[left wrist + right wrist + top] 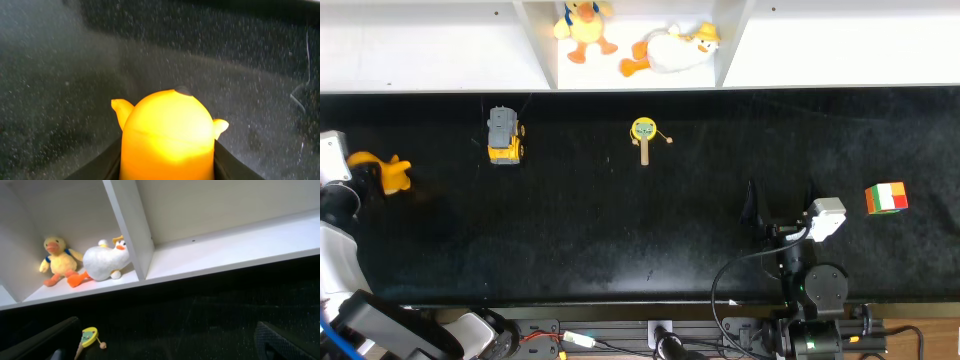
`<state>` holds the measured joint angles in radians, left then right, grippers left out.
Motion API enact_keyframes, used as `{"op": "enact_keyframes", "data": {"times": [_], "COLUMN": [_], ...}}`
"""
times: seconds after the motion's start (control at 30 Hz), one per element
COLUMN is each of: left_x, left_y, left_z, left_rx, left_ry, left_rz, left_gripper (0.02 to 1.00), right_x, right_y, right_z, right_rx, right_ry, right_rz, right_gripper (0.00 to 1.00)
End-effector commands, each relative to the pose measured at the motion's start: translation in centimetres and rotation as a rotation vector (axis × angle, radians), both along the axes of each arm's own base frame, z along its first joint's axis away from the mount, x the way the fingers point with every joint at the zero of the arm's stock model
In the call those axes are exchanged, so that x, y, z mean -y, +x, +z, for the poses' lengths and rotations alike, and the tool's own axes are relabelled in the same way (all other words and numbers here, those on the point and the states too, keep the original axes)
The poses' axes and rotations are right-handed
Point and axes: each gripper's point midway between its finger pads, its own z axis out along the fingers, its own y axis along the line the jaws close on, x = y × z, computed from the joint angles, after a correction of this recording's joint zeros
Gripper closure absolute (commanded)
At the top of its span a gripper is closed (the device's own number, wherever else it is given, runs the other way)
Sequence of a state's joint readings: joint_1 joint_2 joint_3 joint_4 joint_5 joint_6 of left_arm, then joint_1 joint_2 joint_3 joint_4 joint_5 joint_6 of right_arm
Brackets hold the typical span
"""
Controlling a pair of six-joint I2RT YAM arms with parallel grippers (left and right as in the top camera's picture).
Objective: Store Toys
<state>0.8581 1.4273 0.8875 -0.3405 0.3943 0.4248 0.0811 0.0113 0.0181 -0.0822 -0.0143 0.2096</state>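
The yellow toy [167,135] sits tight between the two fingers of the left gripper [167,167], which squeeze its sides. I cannot tell if it touches the black table [620,240]. The toy truck [504,135] is off to that gripper's right, well apart from it. The right gripper [778,212] has its fingers wide apart and holds nothing. The little rattle [644,135] lies ahead of it, a bit to its left. The colored cube [886,198] is near its right side. Far ahead, a yellow duck [59,260] and a white duck [102,262] sit together in the white shelf [225,245].
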Motion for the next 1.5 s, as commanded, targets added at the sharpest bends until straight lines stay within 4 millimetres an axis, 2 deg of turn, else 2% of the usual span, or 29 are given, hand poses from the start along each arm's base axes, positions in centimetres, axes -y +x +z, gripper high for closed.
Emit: {"op": "enact_keyframes", "data": {"times": [0.03, 0.2, 0.3, 0.4, 0.5, 0.63, 0.77, 0.87, 0.97, 1.1, 1.27, 1.5], "left_x": [0.4, 0.1, 1.4, 3.5, 5.2, 7.1, 7.1, 6.5, 5.0, 3.4, 2.5, 2.0], "left_y": [1.5, 2.6, 3.9, 6.1, 8.1, 10.6, 12.8, 14.0, 15.0, 16.0, 17.4, 19.4], "left_z": [3.7, 9.0, 11.3, 13.3, 14.5, 14.6, 13.3, 12.4, 12.0, 12.4, 12.5, 11.4], "left_rx": [0.126, 0.234, 0.279, 0.321, 0.358, 0.389, 0.394, 0.409, 0.392, 0.366, 0.341, 0.312], "left_ry": [-0.003, 0.02, 0.031, 0.043, 0.07, 0.091, 0.07, 0.035, 0.045, 0.083, 0.086, 0.063], "left_rz": [-0.038, -0.016, -0.055, -0.117, -0.151, -0.195, -0.166, -0.141, -0.084, -0.052, -0.055, -0.064], "left_gripper": [0.641, 0.724, 0.75, 0.748, 0.759, 0.781, 0.781, 0.792, 0.825, 0.825, 0.829, 0.84], "right_x": [0.0, 0.0, 0.0, 0.0, 0.0, 0.0, 0.0, 0.0, 0.0, 0.0, 0.0, 0.0], "right_y": [0.0, 0.0, 0.0, 0.0, 0.0, 0.0, 0.0, 0.0, 0.0, 0.0, 0.0, 0.0], "right_z": [-0.4, -0.4, -0.4, -0.4, -0.4, -0.4, -0.4, -0.4, -0.4, -0.4, -0.4, -0.4], "right_rx": [-0.002, -0.002, -0.002, -0.002, -0.002, -0.002, -0.002, -0.002, -0.002, -0.002, -0.002, -0.002], "right_ry": [0.004, 0.004, 0.004, 0.004, 0.004, 0.004, 0.004, 0.004, 0.004, 0.004, 0.004, 0.004], "right_rz": [-0.003, -0.003, -0.003, -0.003, -0.003, -0.003, -0.003, -0.003, -0.003, -0.003, -0.003, -0.003], "right_gripper": [0.005, 0.009, 0.005, 0.005, 0.007, 0.007, 0.005, 0.007, 0.003, 0.005, 0.005, 0.005]}}
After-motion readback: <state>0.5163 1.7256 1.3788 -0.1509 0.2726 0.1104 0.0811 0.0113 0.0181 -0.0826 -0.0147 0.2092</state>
